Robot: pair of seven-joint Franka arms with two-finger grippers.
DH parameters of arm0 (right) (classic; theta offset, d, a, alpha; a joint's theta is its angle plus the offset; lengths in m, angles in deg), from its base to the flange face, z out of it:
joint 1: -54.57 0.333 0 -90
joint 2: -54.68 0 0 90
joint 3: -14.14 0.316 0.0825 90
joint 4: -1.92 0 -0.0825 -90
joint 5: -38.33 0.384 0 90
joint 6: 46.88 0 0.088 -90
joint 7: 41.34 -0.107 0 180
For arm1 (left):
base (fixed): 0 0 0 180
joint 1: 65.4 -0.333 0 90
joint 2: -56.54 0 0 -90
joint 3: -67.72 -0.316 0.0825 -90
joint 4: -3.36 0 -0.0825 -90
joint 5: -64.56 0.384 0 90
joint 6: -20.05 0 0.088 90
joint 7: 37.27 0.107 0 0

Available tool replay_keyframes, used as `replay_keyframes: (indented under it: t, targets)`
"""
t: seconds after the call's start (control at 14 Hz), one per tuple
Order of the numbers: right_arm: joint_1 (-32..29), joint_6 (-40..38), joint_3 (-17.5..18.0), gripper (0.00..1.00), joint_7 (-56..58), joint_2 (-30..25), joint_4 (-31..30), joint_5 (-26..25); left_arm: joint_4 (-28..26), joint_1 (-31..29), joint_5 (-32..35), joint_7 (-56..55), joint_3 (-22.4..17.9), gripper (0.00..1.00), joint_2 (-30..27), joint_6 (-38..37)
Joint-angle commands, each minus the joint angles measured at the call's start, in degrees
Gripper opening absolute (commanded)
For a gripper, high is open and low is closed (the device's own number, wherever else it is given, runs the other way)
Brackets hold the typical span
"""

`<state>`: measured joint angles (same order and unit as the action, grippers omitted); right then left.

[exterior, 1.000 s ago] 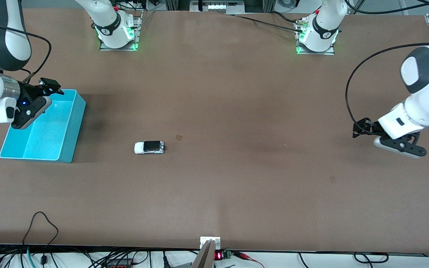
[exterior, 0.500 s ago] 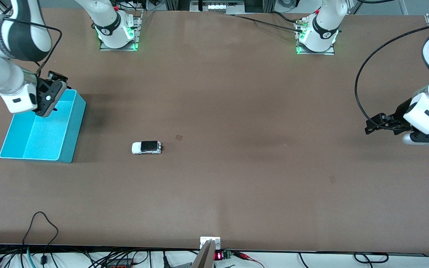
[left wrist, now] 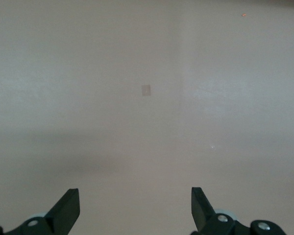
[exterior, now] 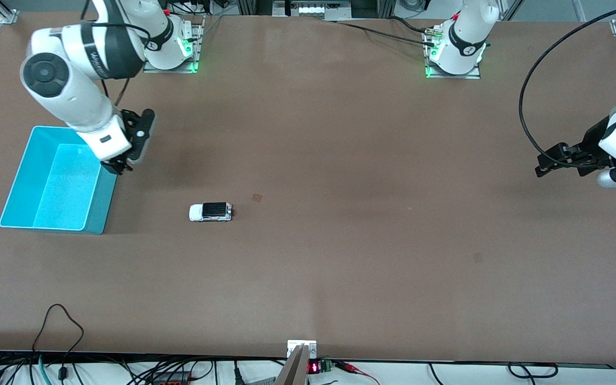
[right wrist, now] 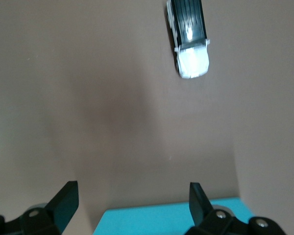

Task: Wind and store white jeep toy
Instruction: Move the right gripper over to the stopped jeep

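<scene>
The white jeep toy (exterior: 210, 212), with a black ribbed roof, stands on the brown table between the teal bin (exterior: 102, 206) and the table's middle. It also shows in the right wrist view (right wrist: 188, 36). My right gripper (exterior: 119, 167) is open and empty over the bin's rim on the side toward the jeep. In its wrist view (right wrist: 132, 191) the bin's teal edge (right wrist: 171, 220) lies between the fingers. My left gripper (exterior: 542, 170) is open and empty over bare table at the left arm's end, and its wrist view (left wrist: 134, 196) shows only table.
A small square mark (exterior: 256, 197) is on the table beside the jeep, toward the left arm's end; another shows in the left wrist view (left wrist: 146, 90). Both arm bases (exterior: 169, 48) stand at the table's back edge. Cables (exterior: 62, 326) lie at the front edge.
My right arm swung from above the bin to its rim on the jeep's side. My left arm drew back toward its end of the table. The jeep rolled slightly toward the bin.
</scene>
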<state>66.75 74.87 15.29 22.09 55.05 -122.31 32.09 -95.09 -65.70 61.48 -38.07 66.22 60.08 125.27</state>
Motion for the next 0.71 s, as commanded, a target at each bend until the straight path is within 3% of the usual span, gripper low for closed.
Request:
replay_keyframes:
  t: [0.0, 0.64]
  targets:
    - [1.96, 4.36, -0.45, 1.00, -0.06, 2.61, -0.23, -0.88, 0.10, -3.39, -1.15, -0.08, 3.07, 1.00, -0.11, -0.81]
    - [7.41, 16.41, -0.28, 1.00, 3.71, 14.47, 4.34, -0.17, -1.91, -3.84, -0.71, -0.61, 3.52, 1.00, -3.97, -2.30]
